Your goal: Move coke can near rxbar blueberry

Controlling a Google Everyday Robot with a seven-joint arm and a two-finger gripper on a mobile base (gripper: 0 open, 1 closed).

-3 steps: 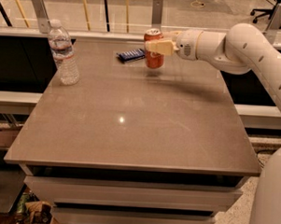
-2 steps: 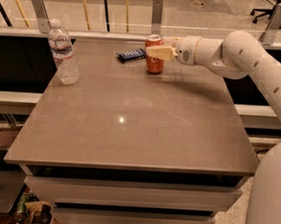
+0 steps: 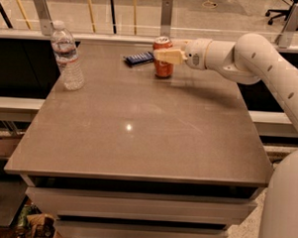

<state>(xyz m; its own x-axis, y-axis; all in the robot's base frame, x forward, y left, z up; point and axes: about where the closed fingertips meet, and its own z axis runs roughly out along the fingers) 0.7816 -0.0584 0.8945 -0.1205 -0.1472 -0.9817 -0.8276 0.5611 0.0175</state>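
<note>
Camera view: a grey-brown table (image 3: 138,135) seen from its front edge, with three objects standing along the far side. At far centre the coke can (image 3: 163,68) stands upright on the table, its silver top facing up. The gripper (image 3: 161,54) reaches in from the right at the end of a white arm (image 3: 250,58) and is opening around the middle of the can; one cream-coloured finger (image 3: 169,56) crosses the can's near face, while the other is hidden behind it. The rxbar blueberry (image 3: 139,58), a flat dark blue bar, lies on the table just beside the can on its left, angled slightly, with a narrow gap between the two. A clear plastic water bottle (image 3: 67,55) stands upright near the far left corner, well apart from both can and bar. Behind the table runs a low rail (image 3: 93,36) with upright posts.
</note>
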